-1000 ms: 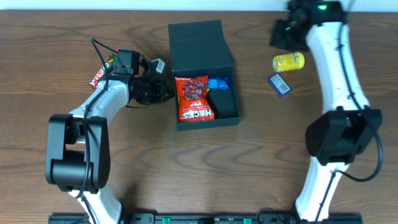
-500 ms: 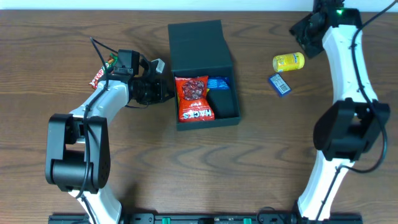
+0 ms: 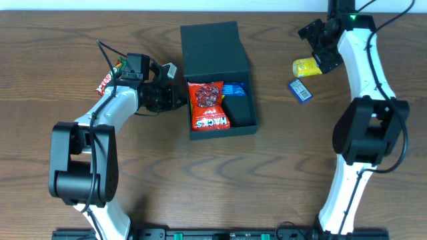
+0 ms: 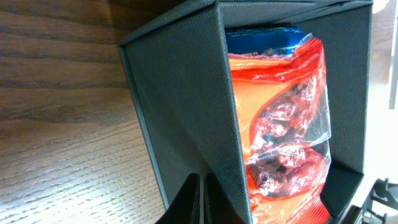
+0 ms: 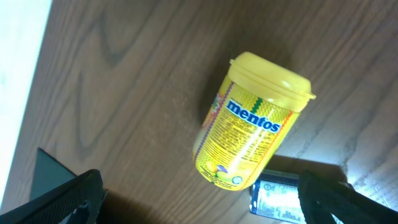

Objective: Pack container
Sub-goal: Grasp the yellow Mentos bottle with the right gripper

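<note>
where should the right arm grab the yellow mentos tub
Across its round body at mid-length, below the wider lid. The mentos tub lies on its side, so come straight down from above, straddling its long axis. Stay off the base end, where the blue packet lies close.

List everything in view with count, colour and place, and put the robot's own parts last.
dark teal-green rigid box container: one, dark teal-green, table centre, flap lid open
red crinkly plastic snack bag: one, red, inside the container, left side
blue foil packet: one, blue, inside the container, beside the bag
yellow lidded plastic Mentos tub: one, yellow, lying on its side, right of the container
small dark blue rectangular packet: one, blue, on the table next to the tub
red and green snack wrapper: one, red and green, far left, by the left arm
brown wooden table: one, brown, under everything
left end effector: one, black, fingers together at the container's left wall
right end effector: one, black, open above the tub
</note>
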Controlling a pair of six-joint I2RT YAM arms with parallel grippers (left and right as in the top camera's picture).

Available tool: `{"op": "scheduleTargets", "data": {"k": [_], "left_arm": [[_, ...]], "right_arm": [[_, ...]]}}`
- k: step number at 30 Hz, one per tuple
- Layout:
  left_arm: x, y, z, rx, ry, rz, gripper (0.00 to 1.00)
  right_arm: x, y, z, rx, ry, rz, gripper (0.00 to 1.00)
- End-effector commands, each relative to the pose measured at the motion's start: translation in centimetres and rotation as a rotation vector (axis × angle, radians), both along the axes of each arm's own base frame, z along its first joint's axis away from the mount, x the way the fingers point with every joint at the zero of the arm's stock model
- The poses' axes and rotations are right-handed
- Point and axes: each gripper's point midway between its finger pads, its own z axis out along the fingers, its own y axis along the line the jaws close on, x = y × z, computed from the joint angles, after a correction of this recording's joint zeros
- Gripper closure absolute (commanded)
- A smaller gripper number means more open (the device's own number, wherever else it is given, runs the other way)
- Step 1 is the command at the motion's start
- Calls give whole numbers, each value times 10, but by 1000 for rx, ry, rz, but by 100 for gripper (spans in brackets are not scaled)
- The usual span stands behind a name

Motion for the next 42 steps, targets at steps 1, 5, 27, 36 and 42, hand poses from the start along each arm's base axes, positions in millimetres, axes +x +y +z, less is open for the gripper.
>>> {"op": "scheduleTargets", "data": {"k": [1, 5, 27, 36, 42], "left_arm": [[-5, -4, -5, -19, 25, -10, 94], [-5, -4, -5, -19, 25, -10, 94], [-5, -4, -5, -19, 25, -10, 94], [-5, -4, -5, -20, 27, -8, 94], [-5, -4, -5, -19, 27, -7, 94]], "right_arm": [[-3, 1, -18, -14, 37, -18, 1], [-2, 4, -40, 15, 66, -19, 3], [3, -14, -87, 16, 106, -47, 13], [1, -16, -89, 14, 114, -41, 26], [-1, -16, -89, 14, 122, -39, 38]]}}
